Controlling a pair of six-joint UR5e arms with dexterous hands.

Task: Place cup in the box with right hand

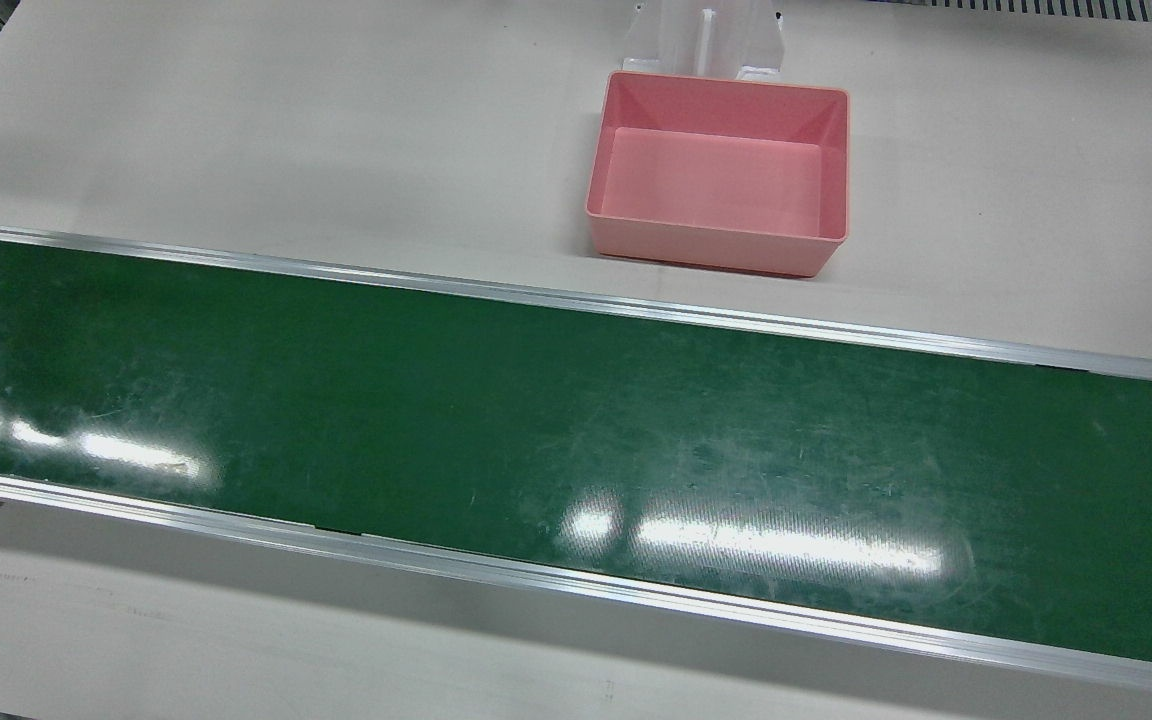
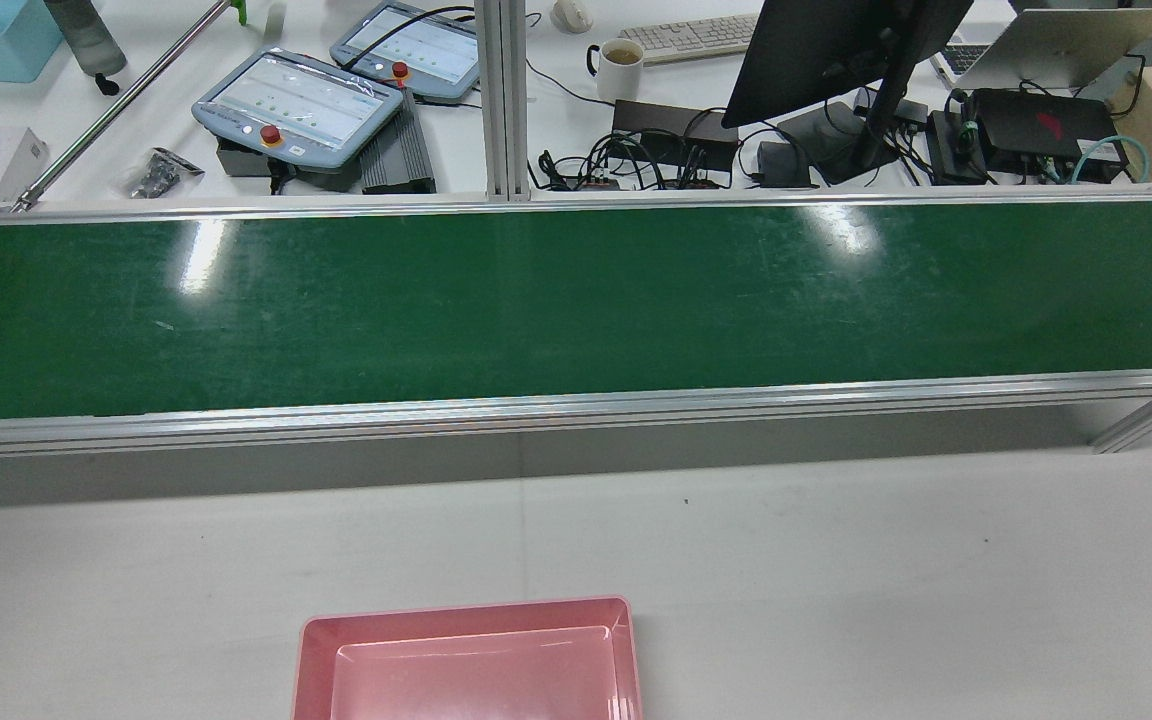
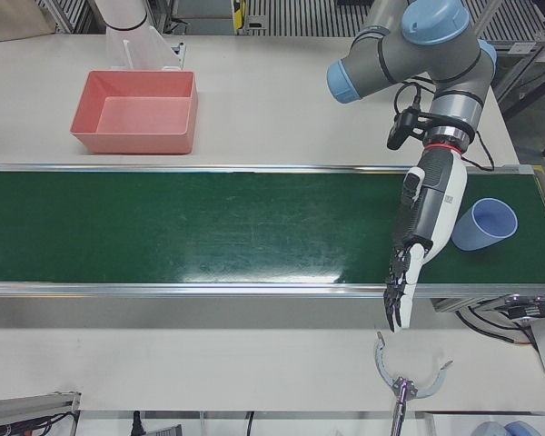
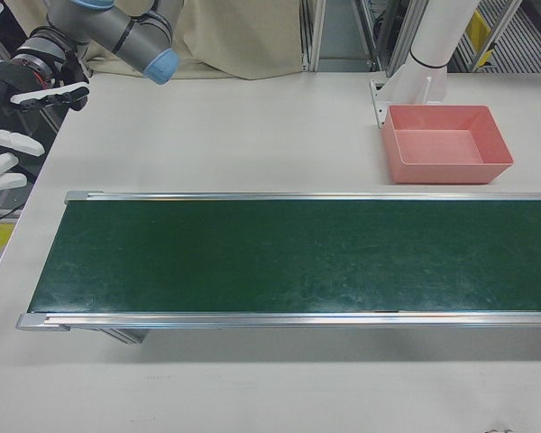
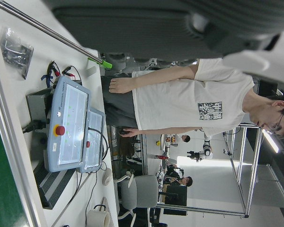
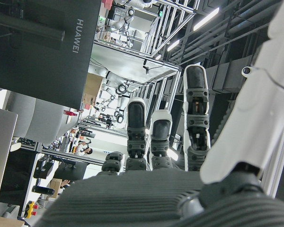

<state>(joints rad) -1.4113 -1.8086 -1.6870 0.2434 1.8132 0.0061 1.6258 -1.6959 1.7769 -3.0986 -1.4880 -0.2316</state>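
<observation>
Green belt [image 3: 209,227] bare mid-span, blue cup [image 3: 484,224] upright at its end beside spread left robot hand [image 3: 424,218], right robot hand [image 4: 13,113] spread off-belt, pink box [image 3: 136,112] on bench [image 3: 282,100].

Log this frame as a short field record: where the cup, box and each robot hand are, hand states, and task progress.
cup: blue cup standing upright at one end of the green conveyor belt, beside the left robot hand
box: pink box empty, on the white table past the belt
left robot hand: open, extended over the belt, holding nothing
right robot hand: open, off the belt's opposite end, far from the cup
progress: cup not yet grasped
</observation>
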